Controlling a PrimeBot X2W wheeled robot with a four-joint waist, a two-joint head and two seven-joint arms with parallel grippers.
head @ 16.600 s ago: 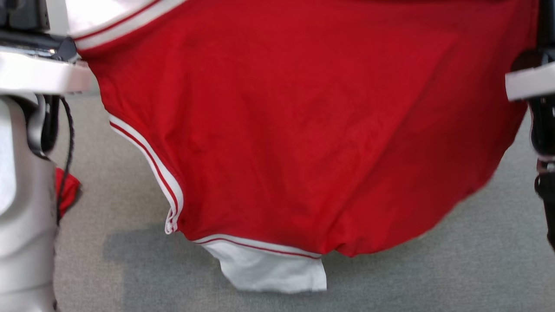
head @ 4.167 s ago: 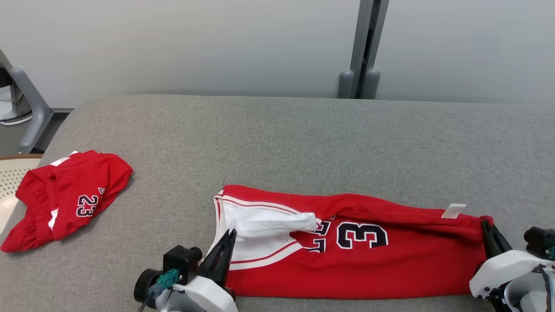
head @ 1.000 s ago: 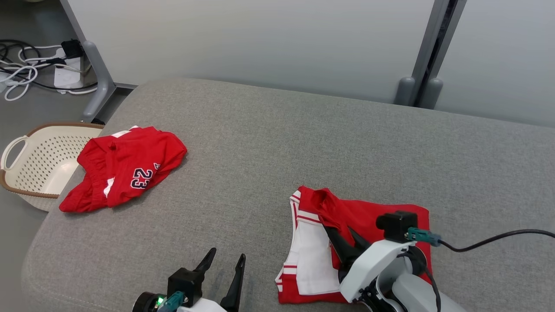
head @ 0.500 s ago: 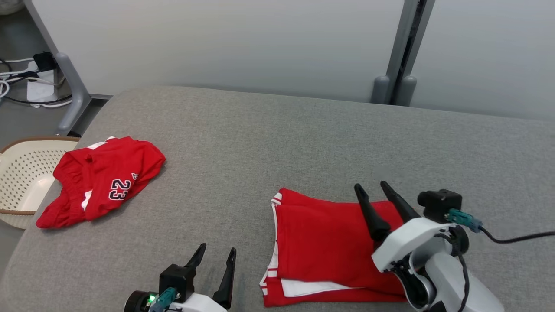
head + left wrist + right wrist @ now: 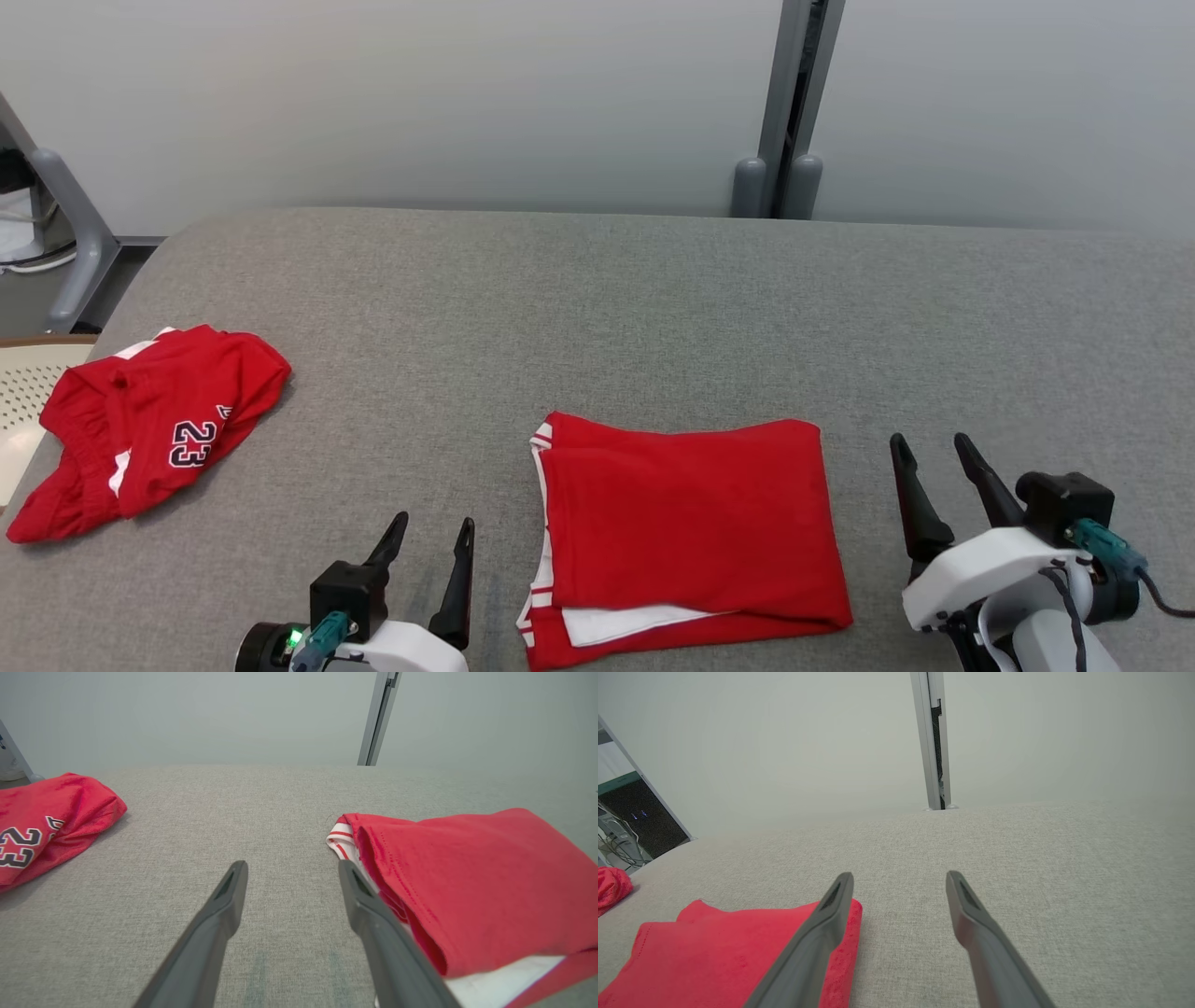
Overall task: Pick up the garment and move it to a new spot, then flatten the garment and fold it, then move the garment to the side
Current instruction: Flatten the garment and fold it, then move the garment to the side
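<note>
The garment [image 5: 686, 527], a red jersey with white trim, lies folded into a flat rectangle on the grey padded table [image 5: 597, 308], near its front edge. The left wrist view has the garment [image 5: 472, 882] at the right, the right wrist view has the garment [image 5: 733, 952] at the lower left. My left gripper [image 5: 434, 532] stands open just left of the fold, nothing between its fingers [image 5: 219, 914]. On the fold's right side, my right gripper [image 5: 929, 448] is open and empty, apart from the cloth, fingers [image 5: 971, 914] over bare table.
A second red garment [image 5: 145, 425] with the number 23 lies crumpled at the table's left end. A cream perforated basket [image 5: 23, 387] sits beyond that edge. A grey wall with a vertical post [image 5: 784, 103] runs behind the table.
My right gripper let go of the garment's folded-over half, opened, and drew back to the right of the fold. The garment now lies flat. The head camera has swung.
</note>
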